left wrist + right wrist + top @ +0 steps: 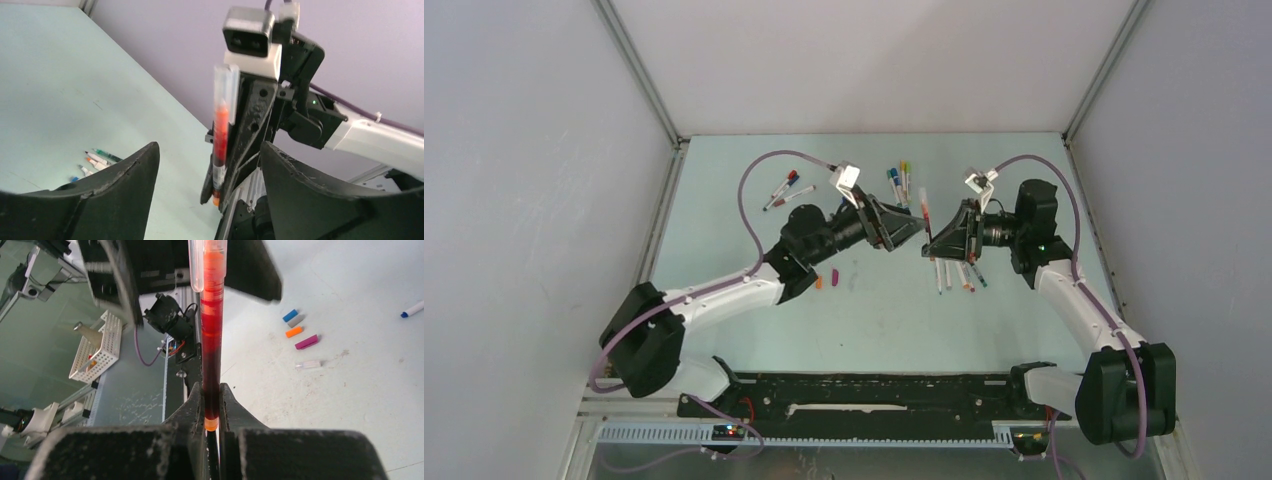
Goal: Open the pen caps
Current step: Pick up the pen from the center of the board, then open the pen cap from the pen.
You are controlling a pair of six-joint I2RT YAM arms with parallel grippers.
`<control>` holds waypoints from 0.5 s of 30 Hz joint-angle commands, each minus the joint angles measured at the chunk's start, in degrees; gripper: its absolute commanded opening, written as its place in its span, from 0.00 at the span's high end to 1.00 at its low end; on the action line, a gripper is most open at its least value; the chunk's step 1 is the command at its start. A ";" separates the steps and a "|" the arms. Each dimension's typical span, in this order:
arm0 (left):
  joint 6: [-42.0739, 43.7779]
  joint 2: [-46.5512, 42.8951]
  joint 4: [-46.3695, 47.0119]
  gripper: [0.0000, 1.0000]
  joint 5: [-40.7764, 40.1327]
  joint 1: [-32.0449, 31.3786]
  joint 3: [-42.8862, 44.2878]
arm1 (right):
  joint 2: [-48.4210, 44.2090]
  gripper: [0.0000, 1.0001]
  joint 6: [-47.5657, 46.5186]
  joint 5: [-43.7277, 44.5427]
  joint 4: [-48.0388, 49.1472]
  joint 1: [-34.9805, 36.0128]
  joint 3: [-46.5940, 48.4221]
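My right gripper (212,390) is shut on the lower end of a red pen (212,345) and holds it upright above the table. The pen's clear cap (209,262) is still on its tip. The cap (226,87) also shows in the left wrist view, above the red barrel (221,135). My left gripper (210,167) is open, its fingers (137,172) spread wide on either side of the pen without touching it. In the top view the two grippers, left (917,228) and right (933,243), meet at the table's middle with the pen (923,205) between them.
Loose caps lie on the table: blue (290,315), grey (296,321), orange (294,332), purple (306,342), clear (307,365). Capped pens lie at the back left (785,188) and back centre (900,182). Several uncapped pens (954,275) lie under the right gripper.
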 commanded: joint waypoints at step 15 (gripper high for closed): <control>-17.10 2.41 22.76 0.17 13.31 8.25 1.20 | 0.11 1.00 -11.87 -7.10 -7.46 -0.32 0.67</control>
